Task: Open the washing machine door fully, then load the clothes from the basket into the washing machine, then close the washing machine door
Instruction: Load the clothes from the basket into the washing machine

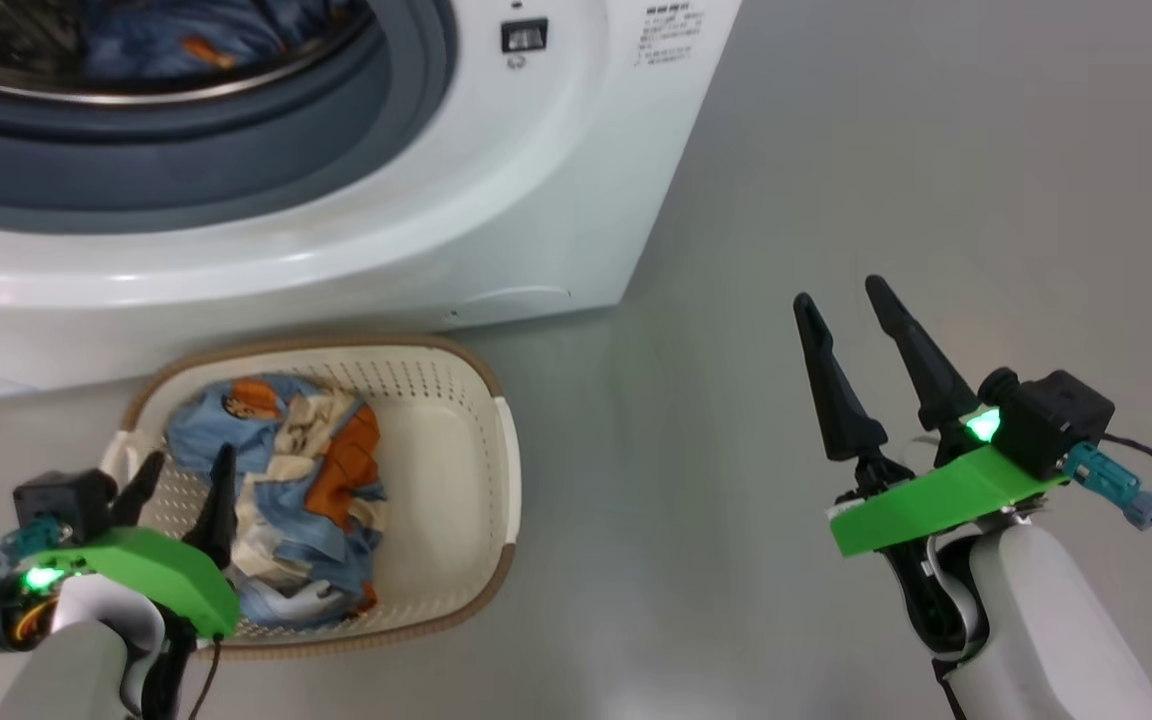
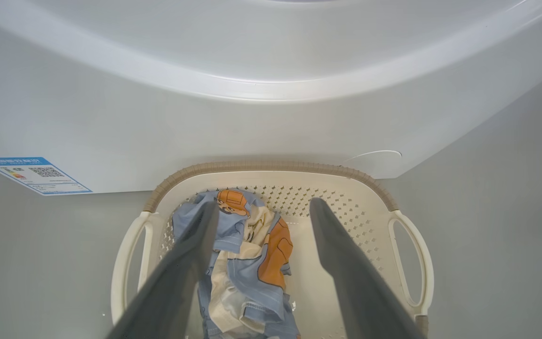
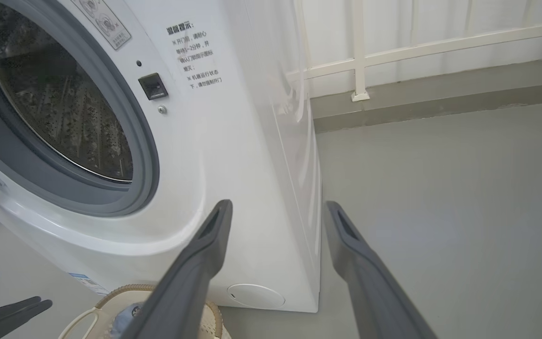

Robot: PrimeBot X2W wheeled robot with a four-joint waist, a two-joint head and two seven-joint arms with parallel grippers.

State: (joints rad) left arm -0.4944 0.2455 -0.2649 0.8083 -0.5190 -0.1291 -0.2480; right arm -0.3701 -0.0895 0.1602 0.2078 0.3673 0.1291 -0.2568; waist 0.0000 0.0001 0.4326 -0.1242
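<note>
basket (image 1: pixel 436 470) beside washing machine (image 1: pixel 536 180) base, grey floor (image 1: pixel 936 150) (rightward)

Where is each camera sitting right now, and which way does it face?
Head view: high on the robot, looking down at the basket of clothes before the washing machine; left fingers and right fingers show, open.
Left wrist view: above the basket, facing down between its own fingers onto the clothes.
Right wrist view: low, facing the machine's open drum and floor, own fingers in front.
Shared: all three show the basket and machine.
</note>
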